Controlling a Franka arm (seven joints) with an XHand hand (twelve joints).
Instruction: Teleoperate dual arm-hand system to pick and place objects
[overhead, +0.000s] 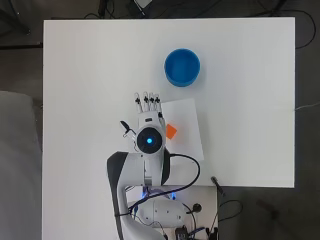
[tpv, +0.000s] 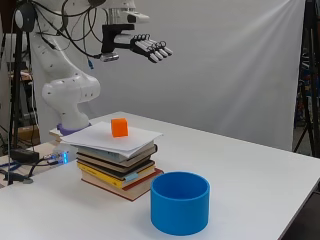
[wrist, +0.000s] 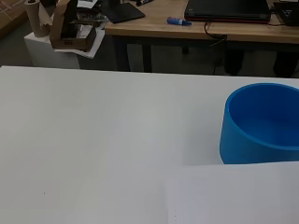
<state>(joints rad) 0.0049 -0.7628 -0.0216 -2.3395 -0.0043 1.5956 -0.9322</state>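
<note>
Orange cube (tpv: 119, 127) is seen on the paper-topped books (tpv: 120, 167) — well below the hand (tpv: 148, 48), whose fingers are held straight and empty, nearer the arm's base.

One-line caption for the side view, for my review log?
Open hand hovers high above an orange cube on a paper-topped stack of books, blue bowl in front.
</note>
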